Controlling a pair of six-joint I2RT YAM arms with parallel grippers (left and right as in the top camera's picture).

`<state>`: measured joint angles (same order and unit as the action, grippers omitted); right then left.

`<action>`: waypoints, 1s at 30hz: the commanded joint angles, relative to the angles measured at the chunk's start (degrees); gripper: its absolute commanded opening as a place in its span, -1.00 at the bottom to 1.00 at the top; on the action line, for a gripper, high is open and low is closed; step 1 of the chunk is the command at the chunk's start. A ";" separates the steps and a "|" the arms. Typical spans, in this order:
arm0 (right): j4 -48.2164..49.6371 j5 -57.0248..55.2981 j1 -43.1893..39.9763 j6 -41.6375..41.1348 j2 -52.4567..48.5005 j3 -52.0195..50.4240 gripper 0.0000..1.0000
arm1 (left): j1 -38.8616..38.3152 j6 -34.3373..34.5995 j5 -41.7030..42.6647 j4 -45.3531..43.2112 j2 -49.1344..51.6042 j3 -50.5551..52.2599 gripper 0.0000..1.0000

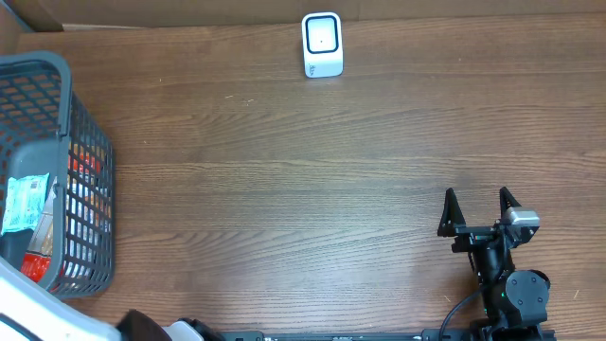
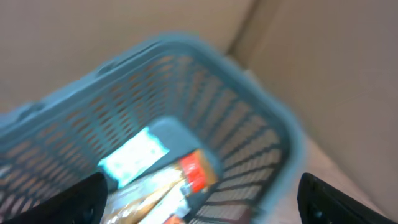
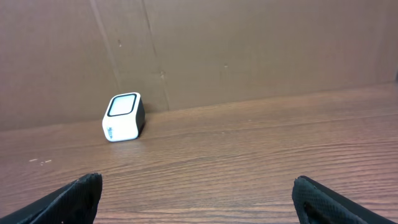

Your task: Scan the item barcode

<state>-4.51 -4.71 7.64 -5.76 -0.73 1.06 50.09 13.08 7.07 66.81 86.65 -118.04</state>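
Hanging wide open and empty, left gripper over basket, right gripper over bare table; pale packet looks light, floppy: pinch its edge.

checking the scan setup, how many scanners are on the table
1. The white scanner stands at the far edge of the table, about midway along it. Another could lie hidden inside the basket at the left.

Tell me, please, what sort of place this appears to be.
Probably a mock shop checkout on a wooden table: a small white barcode scanner stands at the far edge, and a grey basket holds packaged goods at the left.
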 commanded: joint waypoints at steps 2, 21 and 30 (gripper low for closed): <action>0.28 -0.17 0.07 0.24 0.57 -0.61 1.00 | 1.77 2.49 -3.23 -2.84 1.44 6.21 0.84; 0.28 -0.17 0.07 0.24 0.57 -0.61 1.00 | 1.64 -16.39 -2.12 -21.55 10.75 31.04 0.99; 0.28 -0.17 0.07 0.24 0.57 -0.61 1.00 | 1.64 -30.03 -2.60 -26.71 19.08 31.04 0.70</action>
<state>-4.51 -4.71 7.64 -5.74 -0.73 1.06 51.77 -9.34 4.84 41.23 103.85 -87.46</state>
